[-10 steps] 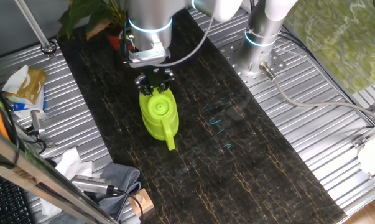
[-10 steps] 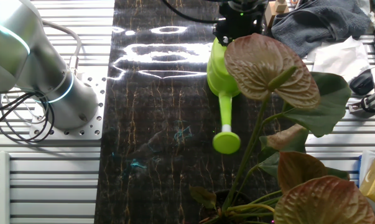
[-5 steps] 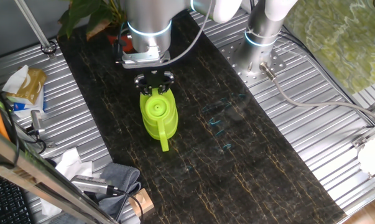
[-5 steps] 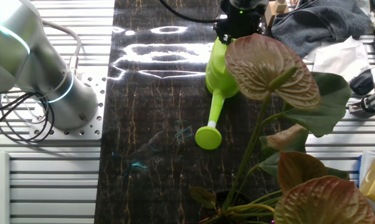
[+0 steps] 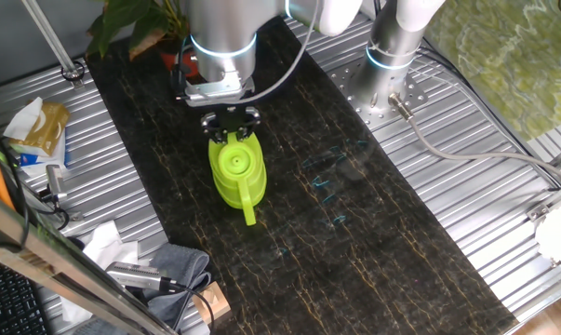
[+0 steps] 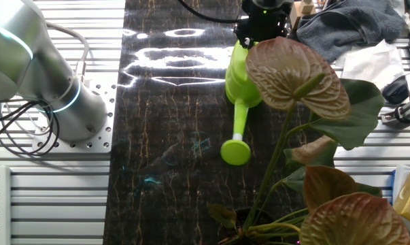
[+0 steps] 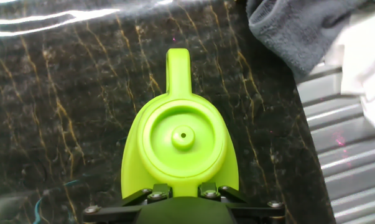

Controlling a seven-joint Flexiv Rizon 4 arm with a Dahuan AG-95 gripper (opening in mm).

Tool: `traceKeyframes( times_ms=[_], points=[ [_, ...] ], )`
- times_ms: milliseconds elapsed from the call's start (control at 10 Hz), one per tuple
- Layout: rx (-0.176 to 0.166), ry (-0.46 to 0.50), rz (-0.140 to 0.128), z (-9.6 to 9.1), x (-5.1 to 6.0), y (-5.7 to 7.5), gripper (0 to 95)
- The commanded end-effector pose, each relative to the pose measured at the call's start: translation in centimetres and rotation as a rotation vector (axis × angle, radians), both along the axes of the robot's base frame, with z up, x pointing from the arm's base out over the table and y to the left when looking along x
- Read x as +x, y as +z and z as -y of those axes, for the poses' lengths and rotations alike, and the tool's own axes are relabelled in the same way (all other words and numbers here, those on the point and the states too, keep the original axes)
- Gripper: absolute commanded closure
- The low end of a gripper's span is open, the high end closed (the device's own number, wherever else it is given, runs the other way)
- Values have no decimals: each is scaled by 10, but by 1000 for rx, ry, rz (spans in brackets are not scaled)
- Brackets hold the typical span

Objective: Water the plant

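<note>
Hand view: my gripper [image 7: 181, 198] clamps the green watering can's [image 7: 180, 140] front, handle pointing away so I can swing it toward the plant [image 5: 136, 23] at the worktop's [image 5: 354, 242] far end.

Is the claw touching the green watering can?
Touching. In the hand view the claw sits closed against the front of the watering can, with no gap showing between them.

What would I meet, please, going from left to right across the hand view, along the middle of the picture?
Dark marbled mat → lime-green watering can → more of the mat → ribbed metal table, with a white cloth at the right edge.
</note>
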State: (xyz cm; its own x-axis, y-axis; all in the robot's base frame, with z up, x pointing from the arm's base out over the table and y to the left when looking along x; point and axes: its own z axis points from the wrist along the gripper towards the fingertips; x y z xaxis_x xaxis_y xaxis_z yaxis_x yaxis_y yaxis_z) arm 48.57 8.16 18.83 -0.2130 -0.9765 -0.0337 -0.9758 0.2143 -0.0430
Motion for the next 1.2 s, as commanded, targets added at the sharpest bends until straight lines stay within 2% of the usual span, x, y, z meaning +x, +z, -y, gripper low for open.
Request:
traceKeyframes(
  times_ms=[100, 300, 500, 600, 700, 1000, 1200],
  points=[
    [1, 11, -8, -1, 0, 1, 950],
    [5, -12, -29, -1, 0, 1, 950],
    [8, -101, -71, -1, 0, 1, 950],
    [-4, -151, -83, -1, 0, 1, 950],
    [-17, -163, -83, -1, 0, 1, 950],
    [-12, -257, -108, -1, 0, 1, 950],
    [-8, -308, -107, -1, 0, 1, 950]
  ],
)
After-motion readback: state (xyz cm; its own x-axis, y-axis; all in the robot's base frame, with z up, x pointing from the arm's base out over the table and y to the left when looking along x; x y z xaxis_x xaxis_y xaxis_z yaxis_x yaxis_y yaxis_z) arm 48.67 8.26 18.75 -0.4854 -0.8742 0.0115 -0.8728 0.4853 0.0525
